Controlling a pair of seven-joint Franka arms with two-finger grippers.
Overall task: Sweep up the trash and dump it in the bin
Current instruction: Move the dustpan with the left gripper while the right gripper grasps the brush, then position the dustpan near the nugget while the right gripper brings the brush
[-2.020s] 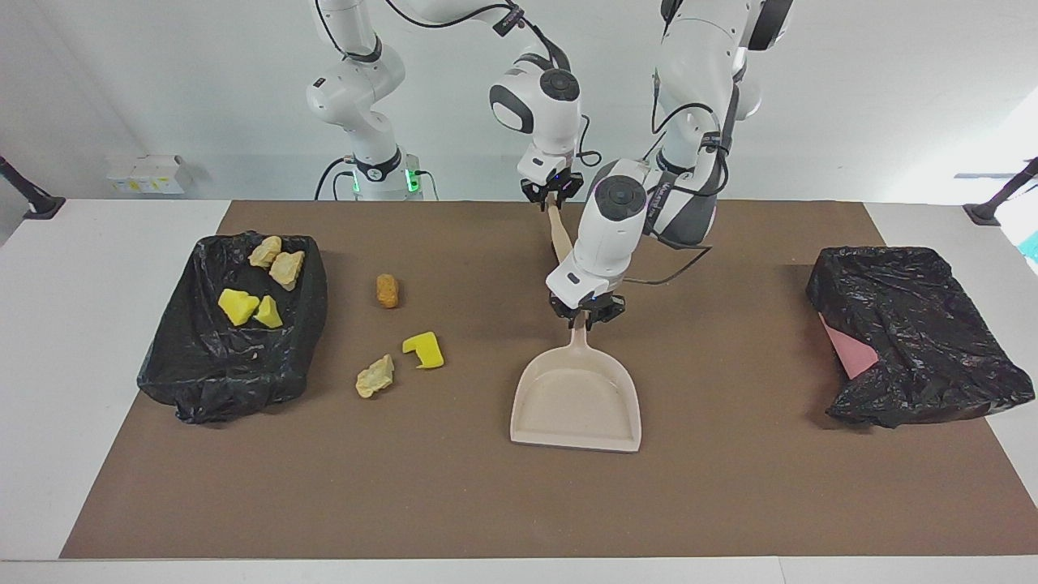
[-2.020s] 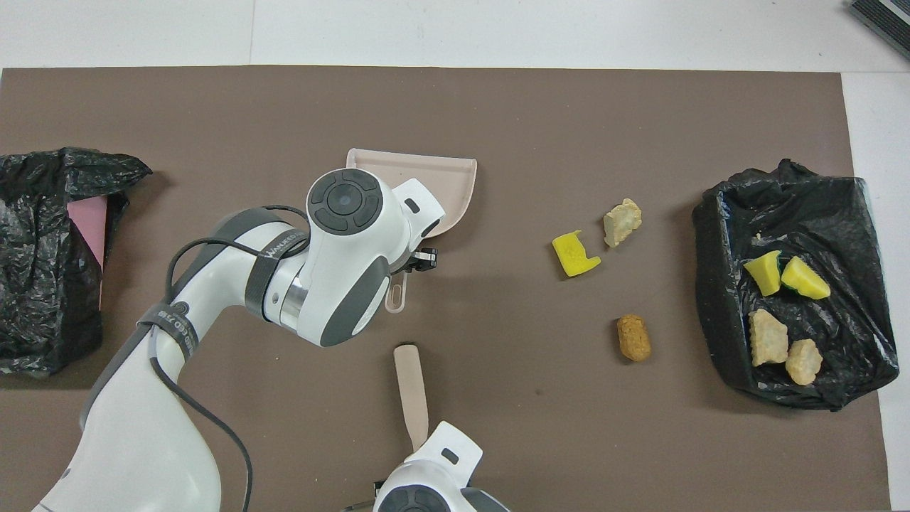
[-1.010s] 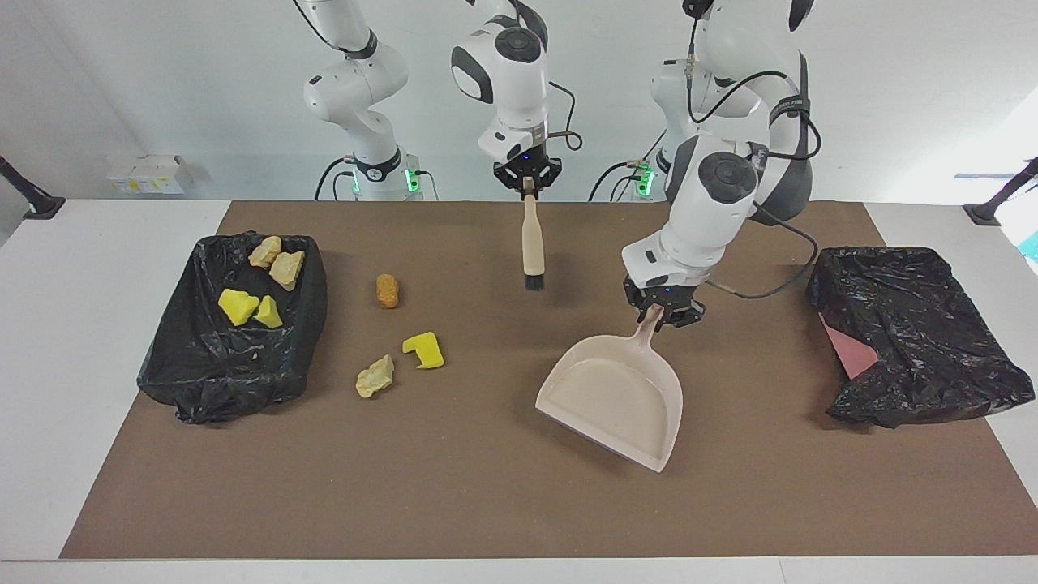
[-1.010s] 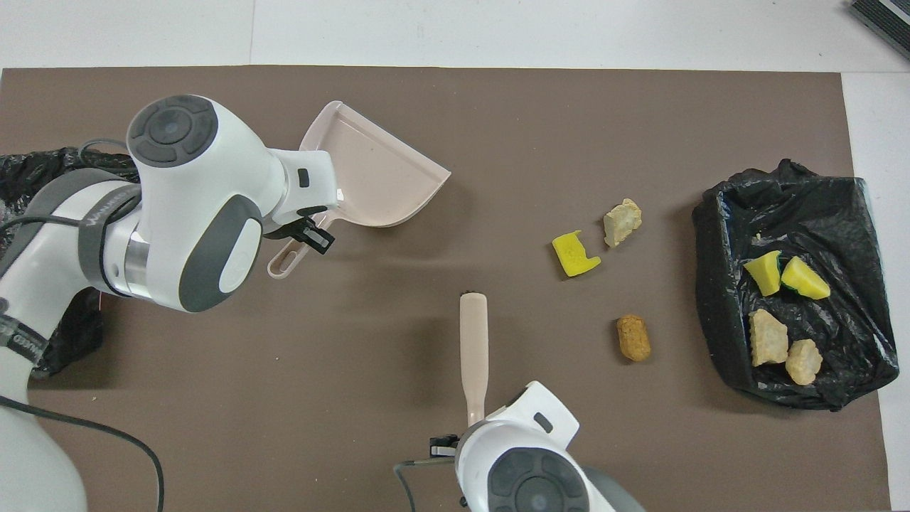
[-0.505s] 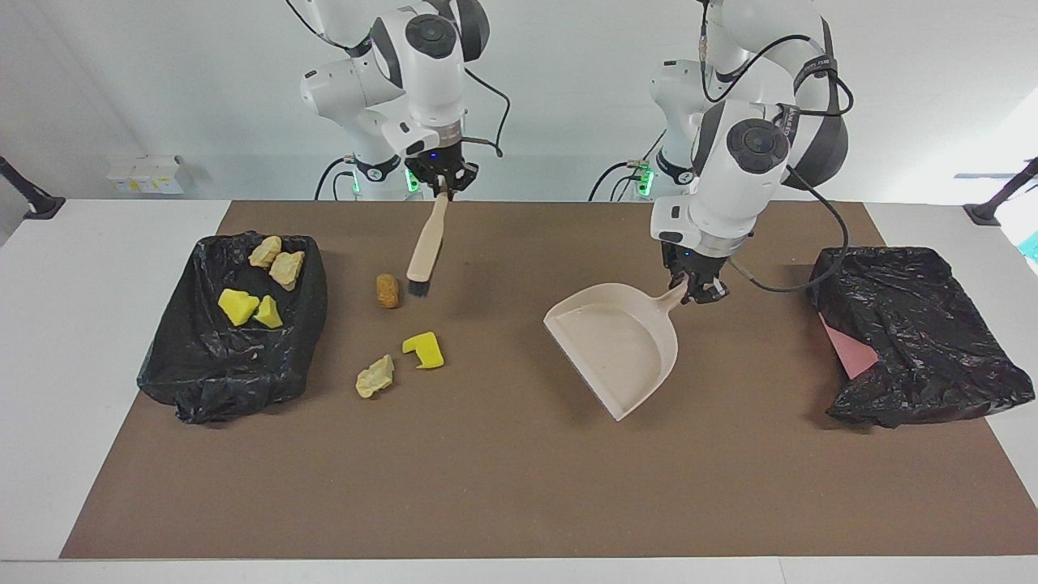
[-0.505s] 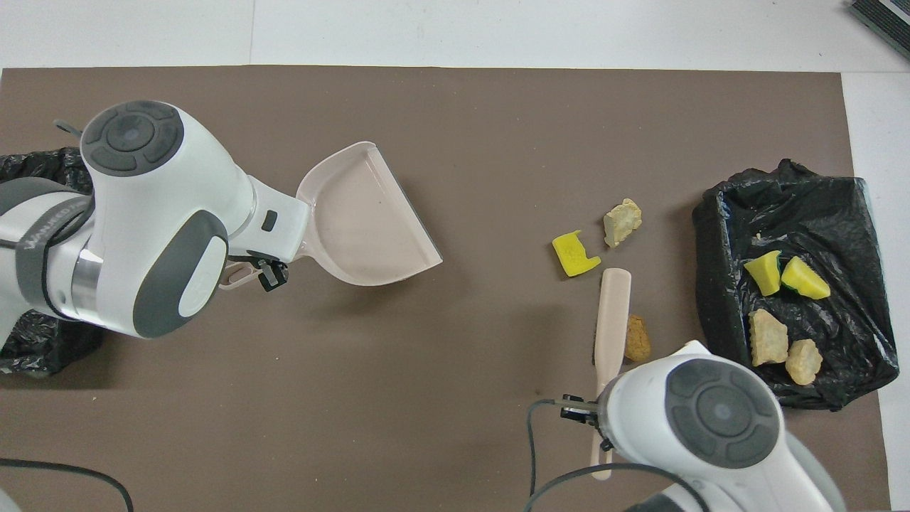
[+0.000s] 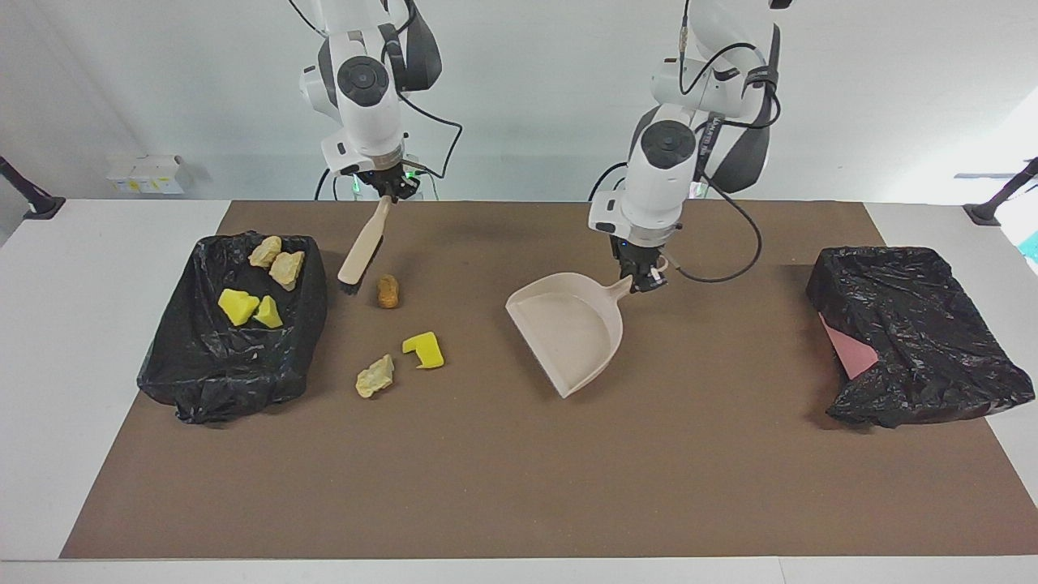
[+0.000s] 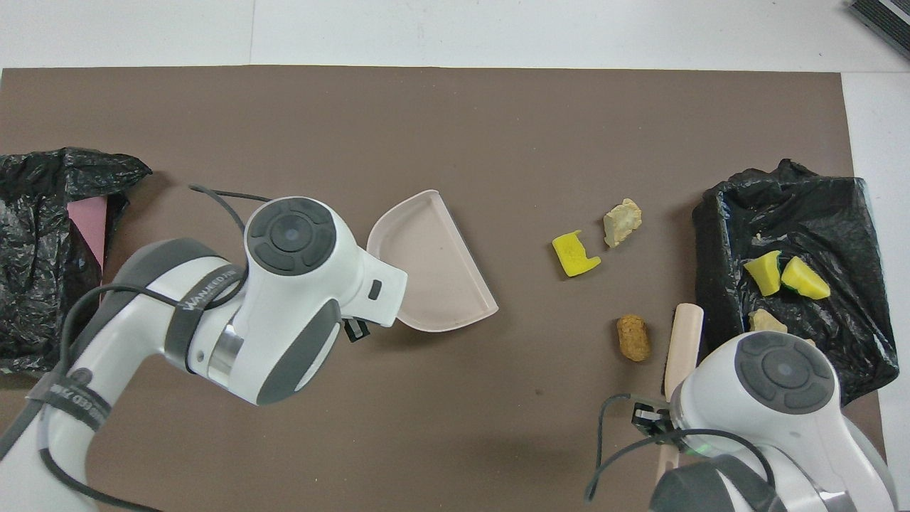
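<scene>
Robots at a brown-matted table mid-sweep, seen from the facing camera: the right gripper (image 7: 392,191) is clamped on the handle of the hand brush (image 7: 360,252), whose dark bristles hang between the bin (image 7: 235,369) at the right arm's end and a golden-brown lump (image 7: 388,291); the left gripper (image 7: 646,280) is clenched on the handle of the dustpan (image 7: 568,331), tilted, its mouth turned toward the loose trash; a yellow sponge chunk (image 7: 424,349) and a tan lump (image 7: 375,376) lie farther from the robots than the brown one; four scraps already sit in the bin; a good stroke, by this reading, would want the pan's lip flat on the mat just beside the loose pieces before the brush pushes them away from the bin and into it.

Overhead camera, same instant: the dustpan (image 8: 435,264) is well apart from the golden-brown lump (image 8: 633,338), the yellow sponge chunk (image 8: 575,254) and the tan lump (image 8: 622,221), so a gap remains to close; the hand brush (image 8: 681,345) is beside the bin (image 8: 846,206), whose crumpled liner could snag the bristles; a second black-bagged bin (image 8: 43,299) with a pink panel sits at the left arm's end, clear of the work; both grippers' dark fingers show beside their wrists.
</scene>
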